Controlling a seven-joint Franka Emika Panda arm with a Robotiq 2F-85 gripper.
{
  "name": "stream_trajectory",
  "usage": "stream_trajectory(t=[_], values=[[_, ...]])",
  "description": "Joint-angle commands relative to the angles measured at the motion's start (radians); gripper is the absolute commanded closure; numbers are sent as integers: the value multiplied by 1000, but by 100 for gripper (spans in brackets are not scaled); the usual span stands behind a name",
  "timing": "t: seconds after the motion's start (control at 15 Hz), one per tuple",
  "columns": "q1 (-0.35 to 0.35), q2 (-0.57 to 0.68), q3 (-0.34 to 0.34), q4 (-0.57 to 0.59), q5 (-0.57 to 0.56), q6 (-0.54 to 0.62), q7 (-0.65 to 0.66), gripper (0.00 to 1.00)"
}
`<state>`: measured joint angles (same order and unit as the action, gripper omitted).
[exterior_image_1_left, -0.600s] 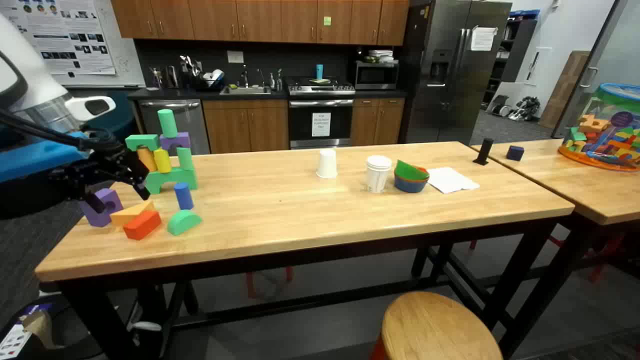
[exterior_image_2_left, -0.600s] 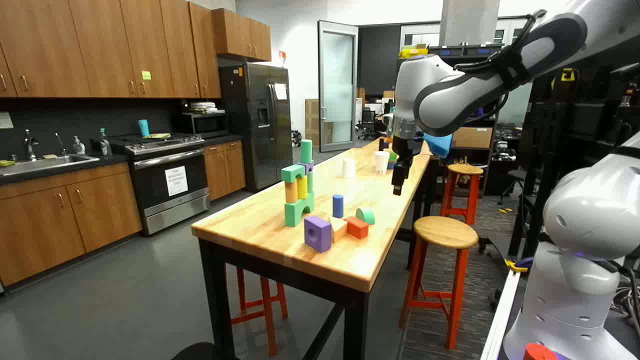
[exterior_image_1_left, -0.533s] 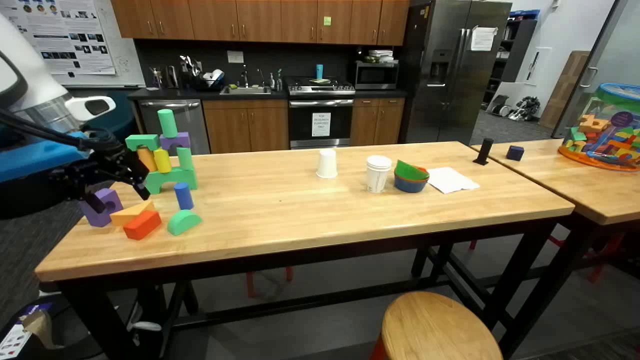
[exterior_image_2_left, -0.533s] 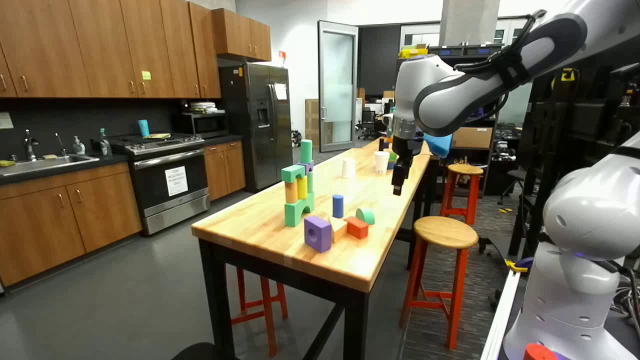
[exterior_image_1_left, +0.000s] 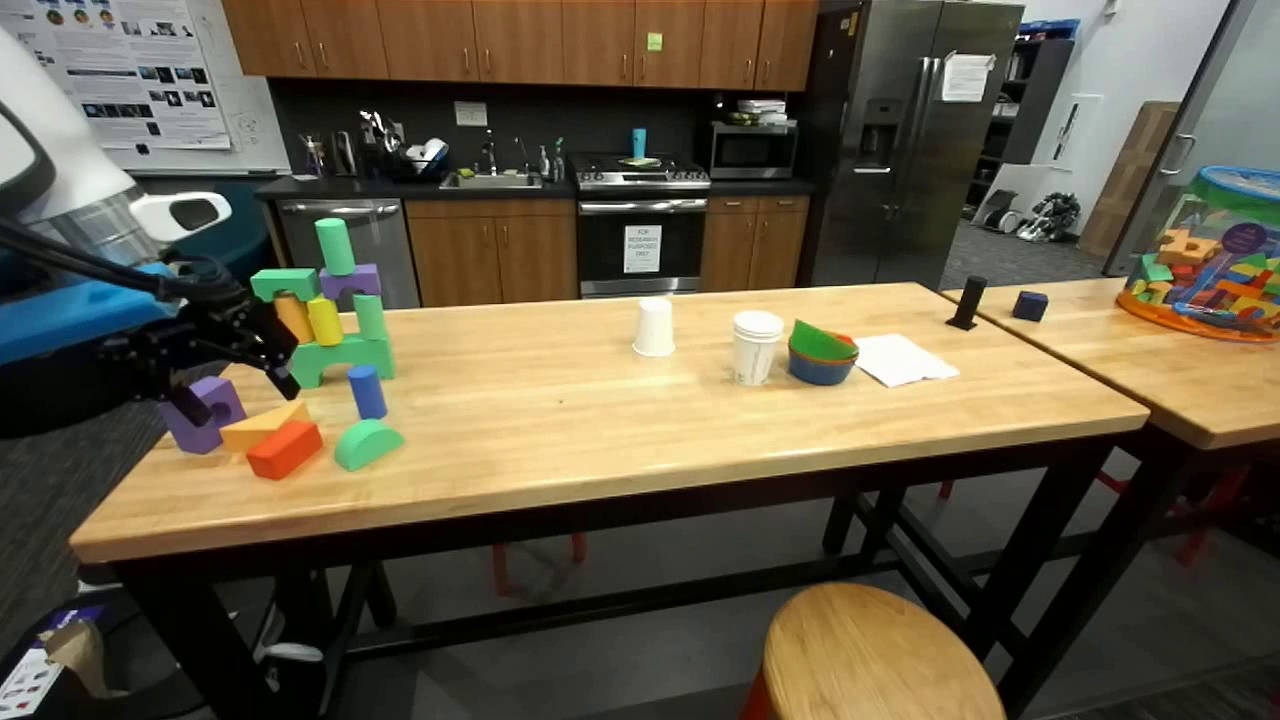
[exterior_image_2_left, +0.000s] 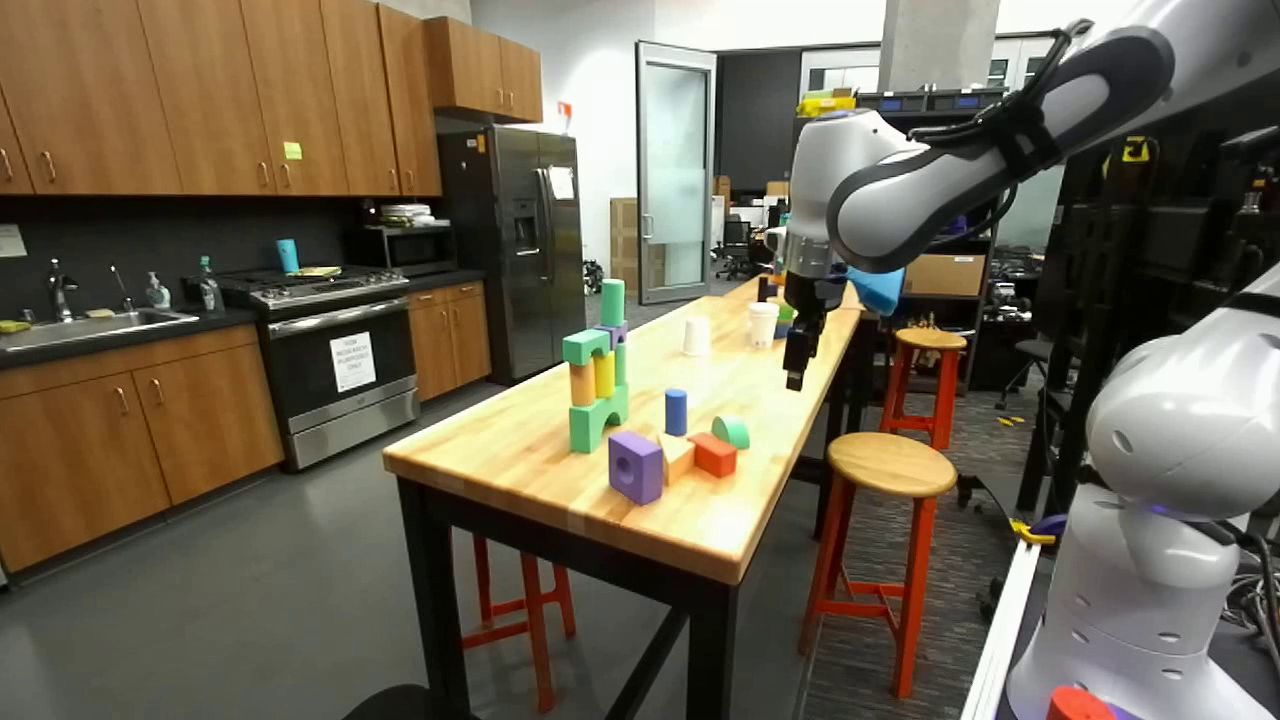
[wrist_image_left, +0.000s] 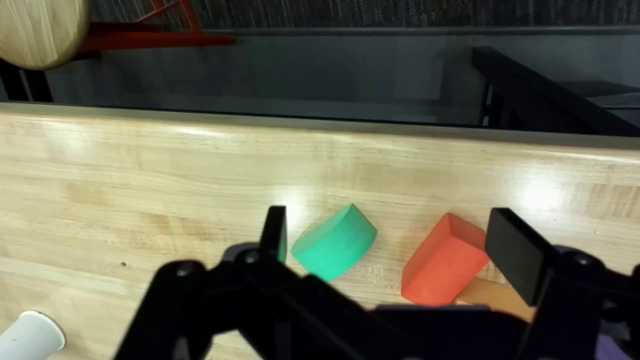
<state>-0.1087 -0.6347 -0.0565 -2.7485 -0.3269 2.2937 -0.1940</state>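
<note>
Clock read on the wrist view, from mid-gap. Gripper hung above the wooden table, fingers spread wide, nothing held, no block touched. Green half-round block lay below at 9 o'clock, arched side up; red rectangular block at 4, slanted. Orange triangular wedge also at 4, just past the red, partly covered by it; contact uncertain. Purple block with a round hole farther along 4, mostly hidden by the gripper.

Step, as judged: gripper poised over loose pieces, no grasp made. A grip on green or red would call for a sideways shift to centre on just one, a wrist turn to square with its slant, then a straight descent; both sat within the finger span, so a drop without that shift would risk knocking the neighbour.

Farther off, clock re-read in an exterior view from the green half-round: blue cylinder upright at 12, block tower at 11 with a green cylinder on top. Upturned white paper cup at 2; stacked paper cups and nested bowls nearer 3. Clear tub of blocks, on the adjoining table, near 3 as well. Refrigerator beyond, at 2.
</note>
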Motion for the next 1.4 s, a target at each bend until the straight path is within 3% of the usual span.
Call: stream_trajectory(t=[0.0,0.53,1.07,1.27,1.33], values=[[4,-1,-3,2,-2,-5,1,0],[8,50,29,34,-36,38,13,0],[-25,226,101,202,-160,12,118,0],[11,301,71,272,-97,-33,83,0],[38,332,46,299,-30,-49,31,0]])
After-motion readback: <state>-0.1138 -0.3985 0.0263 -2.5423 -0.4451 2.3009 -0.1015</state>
